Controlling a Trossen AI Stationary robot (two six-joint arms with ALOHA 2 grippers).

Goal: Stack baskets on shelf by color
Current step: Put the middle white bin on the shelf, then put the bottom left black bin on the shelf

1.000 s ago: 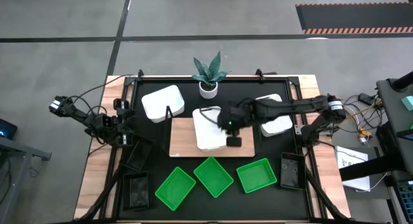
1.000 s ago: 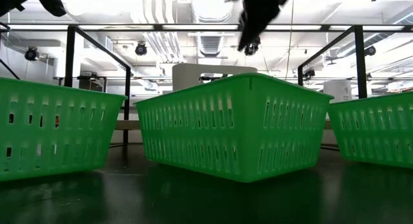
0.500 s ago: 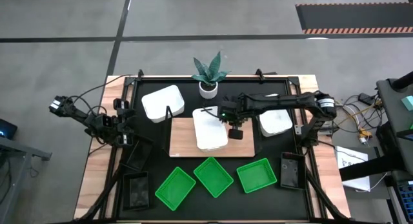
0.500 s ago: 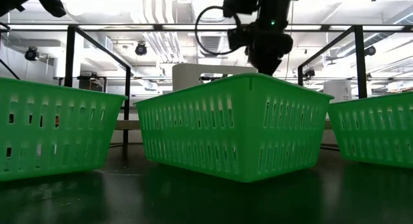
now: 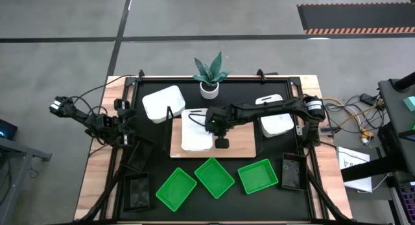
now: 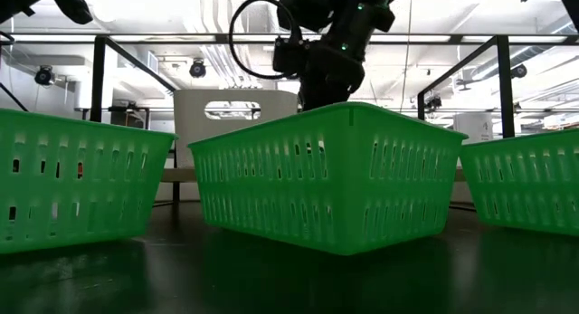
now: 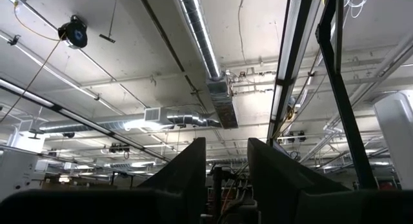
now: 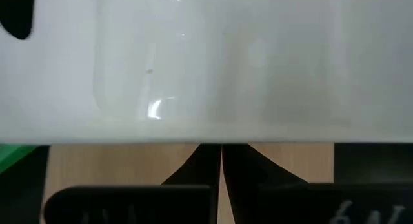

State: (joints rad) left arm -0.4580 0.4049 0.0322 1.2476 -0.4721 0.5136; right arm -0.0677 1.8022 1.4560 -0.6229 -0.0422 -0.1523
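The flat light-brown wooden shelf point(image 5: 237, 146) lies on the table. On the shelf's left end sits a white rectangular plastic basket point(image 5: 196, 131), its side pushed by the closed right claw point(image 5: 216, 129). Judging by this, a push to the left is under way. The left claw point(image 5: 127, 135), narrowly parted, waits left of the shelf.

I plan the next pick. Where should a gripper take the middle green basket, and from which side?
Grip the rim of the middle green basket from above, one finger inside the wall. It sits open side up, turned diagonally, apart from its neighbours, so any rim edge is free.
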